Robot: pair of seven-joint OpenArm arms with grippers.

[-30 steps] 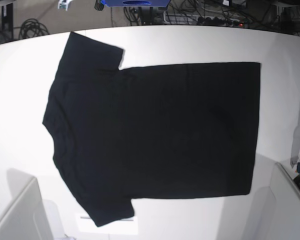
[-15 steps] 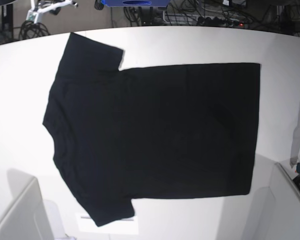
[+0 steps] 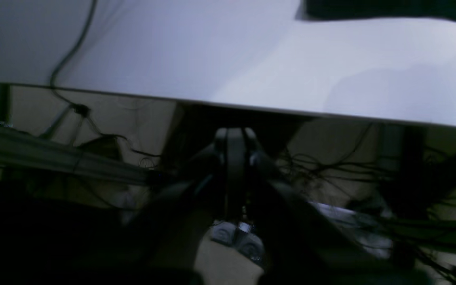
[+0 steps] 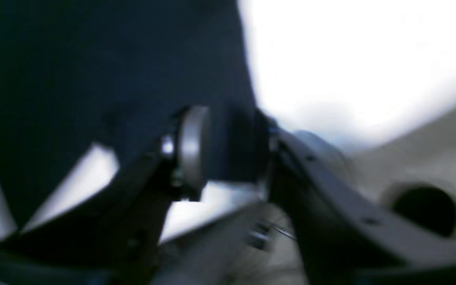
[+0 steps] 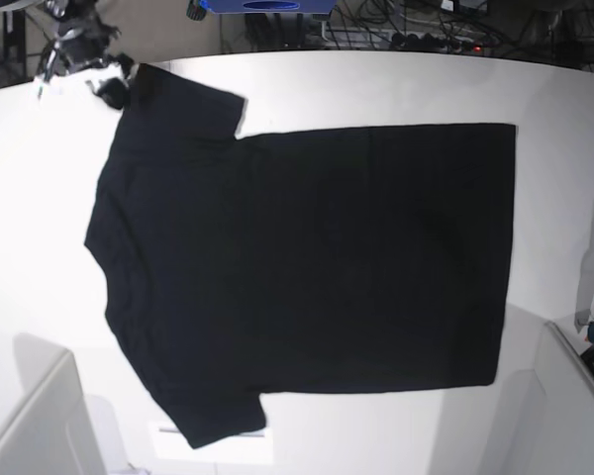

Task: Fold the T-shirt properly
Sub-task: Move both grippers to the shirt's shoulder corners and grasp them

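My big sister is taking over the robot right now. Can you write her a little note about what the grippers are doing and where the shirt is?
Left gripper: shut, holding nothing, hanging off past the table edge, away from the T-shirt.
Right gripper: jaws apart, empty, at the far sleeve corner of the T-shirt; the view is blurry, so contact is unclear.
T-shirt: spread flat on the white table, plain black side up, both sleeves out.
Done: nothing folded yet.
Left: grab the sleeve, make every fold.

Dark arms, round silver jaw pad
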